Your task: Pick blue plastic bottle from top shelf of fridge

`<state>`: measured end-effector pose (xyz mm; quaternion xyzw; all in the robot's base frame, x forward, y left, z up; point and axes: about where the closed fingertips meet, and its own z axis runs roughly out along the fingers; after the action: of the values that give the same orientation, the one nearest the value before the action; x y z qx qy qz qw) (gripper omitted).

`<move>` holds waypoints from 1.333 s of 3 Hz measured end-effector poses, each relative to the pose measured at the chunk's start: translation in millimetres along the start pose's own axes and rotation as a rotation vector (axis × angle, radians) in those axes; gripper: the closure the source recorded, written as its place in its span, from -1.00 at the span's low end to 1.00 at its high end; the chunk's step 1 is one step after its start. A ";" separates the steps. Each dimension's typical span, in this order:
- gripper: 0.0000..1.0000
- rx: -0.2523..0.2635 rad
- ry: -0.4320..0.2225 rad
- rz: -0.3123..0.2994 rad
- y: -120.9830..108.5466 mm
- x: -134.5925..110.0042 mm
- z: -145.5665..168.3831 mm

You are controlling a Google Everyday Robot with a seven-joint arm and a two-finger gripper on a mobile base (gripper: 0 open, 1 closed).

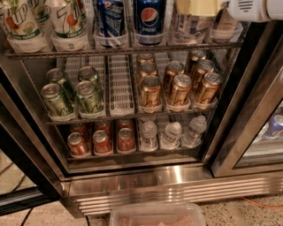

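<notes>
The fridge (177,185) stands open in the camera view. Its top shelf (124,50) is a grey wire rack with clear cups. On its right part stand two clear plastic bottles with pale bluish-white labels; the blue plastic bottle (188,28) is the left one, cut off by the frame's top edge. My gripper (199,8) shows as a pale yellowish part right over that bottle's upper body, with the white arm housing (252,9) to its right. Whether it touches the bottle is not clear.
Two 7UP bottles (66,22) and two dark blue Pepsi bottles (149,20) stand left on the same shelf. Below are green cans (88,95), gold cans (179,90), red cans (101,141) and small water bottles (170,134). A dark door frame (247,119) stands right. A clear tub (157,216) lies on the floor.
</notes>
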<state>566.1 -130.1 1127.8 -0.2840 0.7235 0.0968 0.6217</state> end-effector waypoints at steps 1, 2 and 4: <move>1.00 -0.091 0.037 -0.010 37.6 14.4 -18.8; 1.00 -0.196 0.086 -0.030 79.6 36.2 -42.8; 1.00 -0.344 0.138 -0.052 130.7 60.5 -64.2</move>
<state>438.5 -72.2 1055.6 -0.4106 0.7297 0.1832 0.5152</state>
